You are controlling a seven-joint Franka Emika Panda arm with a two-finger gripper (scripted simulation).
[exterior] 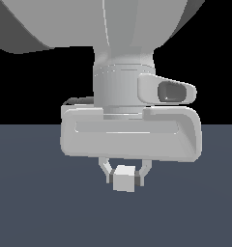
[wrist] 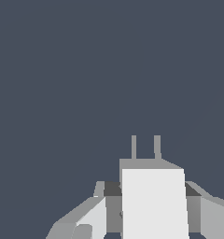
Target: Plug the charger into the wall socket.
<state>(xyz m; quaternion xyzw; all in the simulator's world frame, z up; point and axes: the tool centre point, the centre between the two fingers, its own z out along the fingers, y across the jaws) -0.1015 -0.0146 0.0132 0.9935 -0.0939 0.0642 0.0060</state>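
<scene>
The gripper [exterior: 123, 176] hangs below the wide pale body of the arm [exterior: 131, 132], pointing down over a flat slate-blue floor [exterior: 40, 207]. Its 2 fingers are closed on the charger [exterior: 123, 178], a small light grey-white cube clamped between them. In the exterior view a finger [exterior: 105, 170] shows on the exterior view's left of the cube and the other on its right, each touching a side face. The cube sits level, with 1 pale face towards the camera and a slightly lighter top edge. A small dark patch shows at the cube's right edge, where a pad meets it.

The wrist view looks along the fingers. There the charger [wrist: 153, 205] fills the lower middle of the picture as a bright block, with 2 thin grey prongs [wrist: 145, 147] standing out from its far end, side by side and parallel. Dark finger pads [wrist: 112, 189] press against the block on both sides, and the paler finger bodies spread out behind them. Past the prongs only the plain slate-blue surface [wrist: 86, 70] shows.

The charger is held off the floor; in the exterior view open floor lies beneath it. Above the horizon line the background is black. The socket appears in neither view. A camera housing [exterior: 172, 91] with a dark lens juts from the wrist on the exterior view's right, above the gripper's body.
</scene>
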